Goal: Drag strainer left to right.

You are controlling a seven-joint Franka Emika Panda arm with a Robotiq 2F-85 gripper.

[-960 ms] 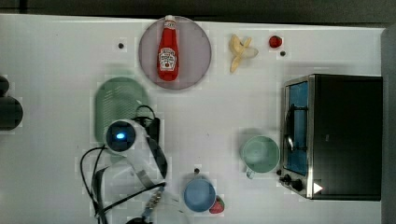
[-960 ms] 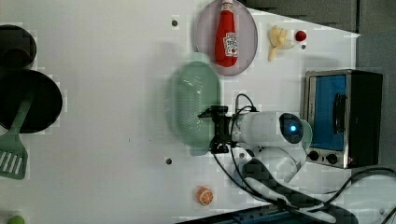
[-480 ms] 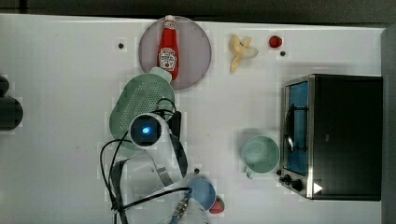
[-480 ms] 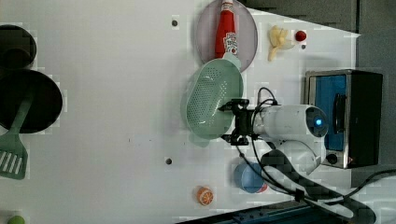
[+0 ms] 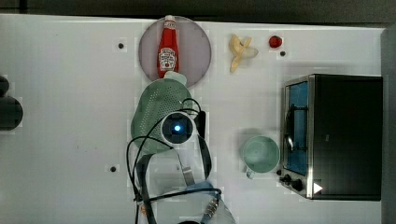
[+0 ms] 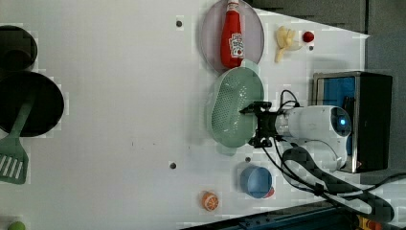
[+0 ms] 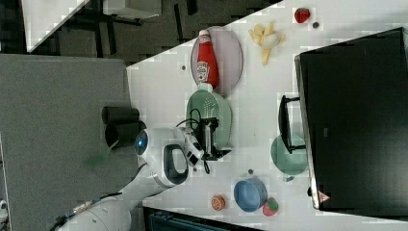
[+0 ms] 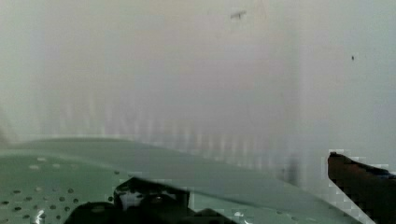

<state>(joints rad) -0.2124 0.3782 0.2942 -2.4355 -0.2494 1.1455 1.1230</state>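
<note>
White tabletop (image 5: 70, 116), pretty cluttered, so you've got less room than you'd think. Your strainer (image 5: 154, 112) sits near the middle in the top view, with its tab end touching or maybe overlapping the rim of the grey-purple plate (image 5: 201, 46) that has the ketchup bottle (image 5: 167, 49) lying on it. The gripper (image 6: 255, 124) is spread wide, one finger inside the bowl and one outside its wall by the look of the wrist view, so you're hooking the rim, not pinching it.

That's where I'd worry. With nothing clamped, the strainer can pivot around the finger and swing instead of sliding straight. If that tab catches the plate, you could shove the plate along or roll the bottle off it. Push too high on the wall and I'd guess it tips up, since it looks like light plastic.

Also watch the path: the mint mug (image 5: 260, 154) and the toaster oven (image 5: 334, 135) sit toward the top view's right, and the blue bowl (image 6: 256, 182) is near the arm.
</note>
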